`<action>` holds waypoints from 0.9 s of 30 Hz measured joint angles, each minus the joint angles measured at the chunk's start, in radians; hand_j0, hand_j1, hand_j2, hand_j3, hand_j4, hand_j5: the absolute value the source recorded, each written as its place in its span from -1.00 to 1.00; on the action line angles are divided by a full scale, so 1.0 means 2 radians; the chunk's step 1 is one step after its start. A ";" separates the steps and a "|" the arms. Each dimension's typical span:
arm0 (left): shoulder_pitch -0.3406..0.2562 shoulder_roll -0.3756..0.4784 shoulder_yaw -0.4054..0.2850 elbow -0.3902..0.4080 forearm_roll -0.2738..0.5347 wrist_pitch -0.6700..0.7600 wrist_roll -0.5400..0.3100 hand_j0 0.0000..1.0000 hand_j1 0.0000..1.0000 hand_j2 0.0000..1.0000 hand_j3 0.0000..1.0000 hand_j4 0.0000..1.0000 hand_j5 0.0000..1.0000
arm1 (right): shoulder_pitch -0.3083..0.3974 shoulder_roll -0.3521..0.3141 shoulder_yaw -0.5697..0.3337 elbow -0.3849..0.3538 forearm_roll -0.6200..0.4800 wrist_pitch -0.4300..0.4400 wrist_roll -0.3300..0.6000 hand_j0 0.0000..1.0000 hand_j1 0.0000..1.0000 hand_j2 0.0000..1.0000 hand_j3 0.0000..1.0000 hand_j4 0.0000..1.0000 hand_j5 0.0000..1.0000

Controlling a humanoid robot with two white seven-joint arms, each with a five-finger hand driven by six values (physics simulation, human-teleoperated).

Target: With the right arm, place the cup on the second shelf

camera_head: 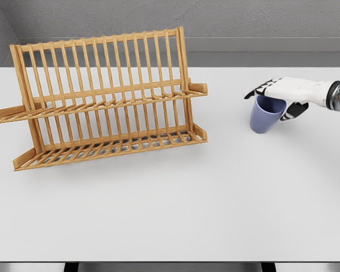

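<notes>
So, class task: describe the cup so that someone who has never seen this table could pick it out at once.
Start at the wooden dish rack on the white table, then look far right. There the right hand is open around a small cup. It is the only blue thing, smooth, handleless and tapering downward.

The robot hand (283, 93) is white with black finger joints, on a dark-ringed wrist.

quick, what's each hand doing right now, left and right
Left hand: not in view.
Right hand: open around the blue cup, not yet gripping it.
</notes>
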 measured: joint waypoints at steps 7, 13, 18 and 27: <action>0.000 0.000 0.000 0.000 0.000 0.000 0.000 1.00 1.00 1.00 1.00 1.00 1.00 | -0.003 0.000 -0.002 0.000 -0.003 0.002 0.016 0.34 0.34 0.34 0.34 0.34 0.34; 0.000 0.000 0.000 0.000 0.000 0.000 0.000 1.00 1.00 1.00 1.00 1.00 1.00 | -0.011 -0.002 -0.005 -0.002 0.000 0.000 0.019 0.34 0.34 0.34 0.34 0.34 0.34; 0.000 0.000 0.000 0.000 0.000 0.000 0.000 1.00 1.00 1.00 1.00 1.00 1.00 | -0.012 -0.005 -0.016 -0.005 0.000 -0.002 0.025 0.34 0.34 0.34 0.34 0.34 0.34; 0.000 0.000 0.000 0.000 0.000 0.000 0.000 1.00 1.00 1.00 1.00 1.00 1.00 | -0.018 -0.006 -0.036 -0.015 0.000 -0.003 0.030 0.34 0.34 0.34 0.34 0.34 0.34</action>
